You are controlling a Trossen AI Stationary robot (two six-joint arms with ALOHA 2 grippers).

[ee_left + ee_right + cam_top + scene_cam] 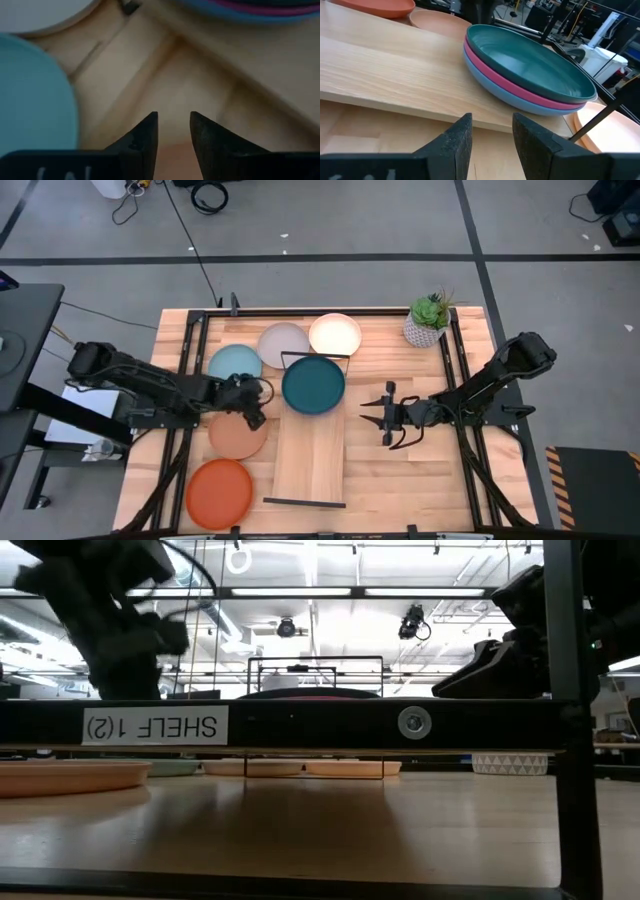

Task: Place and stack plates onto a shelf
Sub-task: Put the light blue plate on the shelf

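The shelf [308,460] lies in the middle of the table. On its far end rests a stack: the dark teal plate [313,384] on the magenta plate [485,62] on the blue plate [492,85]. The light blue [233,363], grey [283,342], cream [335,334], peach [236,437] and orange [219,492] plates lie flat on the table. My left gripper [256,406] hovers open and empty between the light blue and peach plates. My right gripper [386,420] is open and empty, right of the shelf, pointing at the stack.
A potted plant [428,320] stands at the far right corner. Black wire frames [316,357] stand at both short ends of the shelf. The shelf's near half [305,470] is bare wood. The labelled near frame bar [300,725] crosses the low view.
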